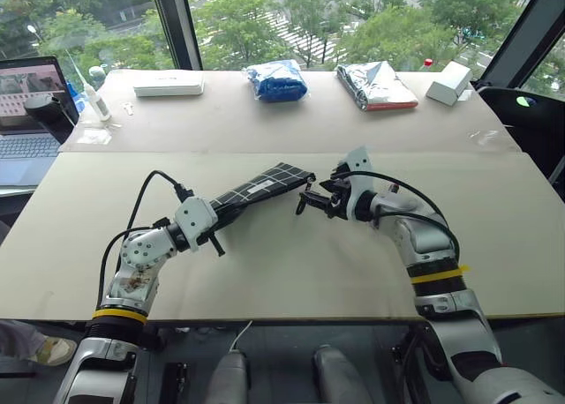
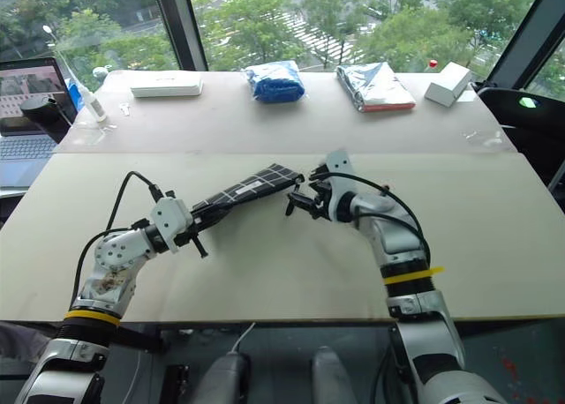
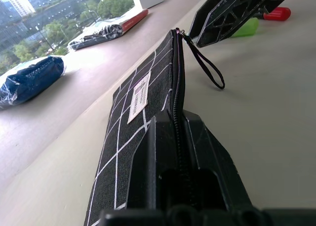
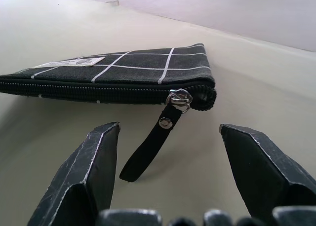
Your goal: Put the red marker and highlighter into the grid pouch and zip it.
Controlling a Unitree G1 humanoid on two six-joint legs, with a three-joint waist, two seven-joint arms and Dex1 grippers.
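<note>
Midway across the table (image 1: 79, 236), the left claw (image 1: 214, 223) was clenched on one end of the grid pouch (image 1: 265, 183), holding it raised off the surface. Facing its far, zipper-pull end, the right claw (image 4: 168, 152) stood released, its fingers either side of the pull cord (image 4: 150, 147) without touching it.

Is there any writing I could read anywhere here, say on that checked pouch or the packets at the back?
None can be read.
Grid pouch, small white label: print is there, too blurred to read.
Laptop screen: too small to read.
White box, blue bag, silver foil bag: no writing can be made out.
</note>
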